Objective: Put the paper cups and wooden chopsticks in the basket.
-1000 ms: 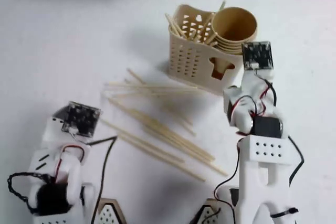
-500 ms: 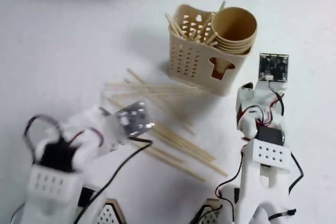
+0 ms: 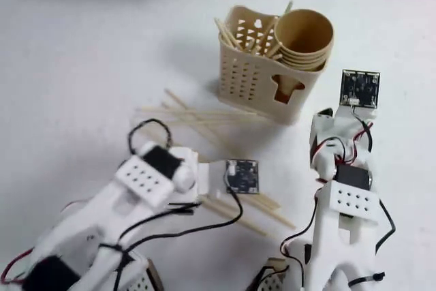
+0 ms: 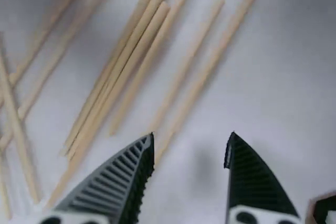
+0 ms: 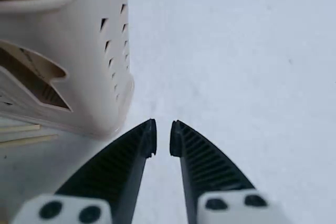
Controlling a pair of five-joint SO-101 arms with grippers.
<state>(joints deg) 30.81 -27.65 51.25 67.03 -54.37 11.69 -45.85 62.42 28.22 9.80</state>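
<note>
A cream basket (image 3: 255,76) stands at the back of the white table, with stacked paper cups (image 3: 304,34) and a few wooden chopsticks (image 3: 231,32) inside. Several loose chopsticks (image 3: 191,115) lie fanned out in front of it. My left arm (image 3: 157,175) stretches over this pile. Its gripper (image 4: 190,139) is open just above the sticks (image 4: 126,72), and one stick end lies between the fingers. My right arm (image 3: 344,195) stands to the right of the basket. Its gripper (image 5: 161,129) is shut on nothing, over bare table beside the basket's corner (image 5: 79,51).
The table's far edge runs behind the basket, with dark clutter beyond. A black cable (image 3: 204,226) trails from the left arm across the table near the front. Bare table (image 3: 82,66) spreads left of the chopsticks and right of the basket.
The left arm has swung from the front left corner rightward over the loose chopsticks. The right arm has drawn back a little, to the right of the basket.
</note>
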